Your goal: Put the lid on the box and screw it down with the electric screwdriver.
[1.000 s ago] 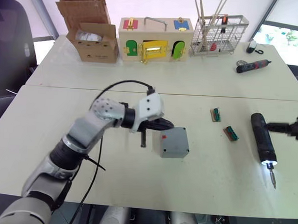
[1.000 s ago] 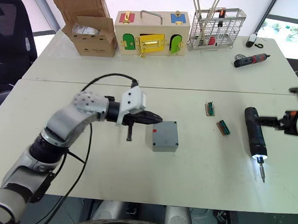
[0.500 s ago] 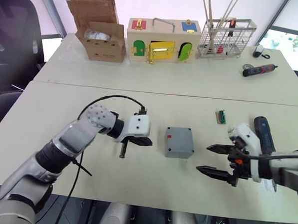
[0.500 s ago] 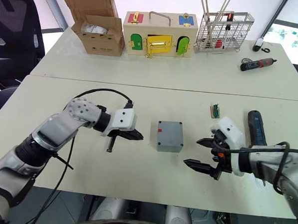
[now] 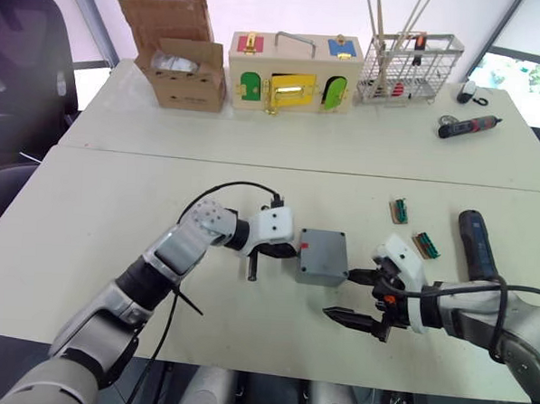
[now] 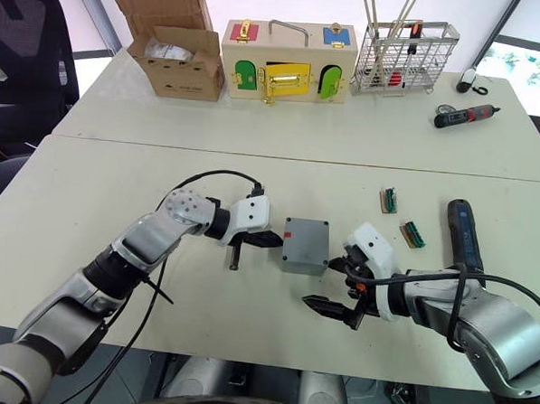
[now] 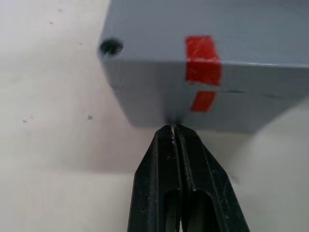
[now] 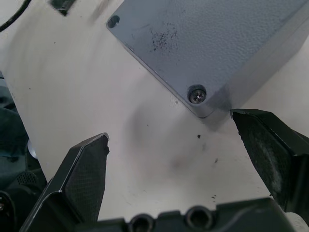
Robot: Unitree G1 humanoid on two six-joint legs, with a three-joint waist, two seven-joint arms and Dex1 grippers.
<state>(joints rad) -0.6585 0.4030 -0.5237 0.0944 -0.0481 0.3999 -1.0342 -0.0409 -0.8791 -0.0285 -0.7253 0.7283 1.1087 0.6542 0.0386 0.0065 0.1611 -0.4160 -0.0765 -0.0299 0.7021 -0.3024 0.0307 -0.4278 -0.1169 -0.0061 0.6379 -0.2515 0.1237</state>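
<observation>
**A:** Head views first: where's everything?

**B:** Box (image 5: 321,256) sits mid-bench (image 5: 116,203), lid (image 6: 306,235) apparently on it. Left end effector (image 5: 290,253) touches its left side, right end effector (image 5: 356,297) gapes just right of it; electric screwdriver (image 5: 473,245) lies further right.

**A:** Left wrist?

**B:** Fingers (image 7: 186,159) pinched together, empty, at the red-marked wall (image 7: 203,65).

**A:** Right wrist?

**B:** Fingers (image 8: 84,166) spread wide by a corner screw (image 8: 197,94). Brace the box, then fetch the driver. Pale bench, daylit window behind.

A lab or workshop: pale counter (image 5: 116,194), wire tool rack (image 5: 411,69), cardboard box (image 5: 174,50), office chair (image 5: 24,53)
</observation>
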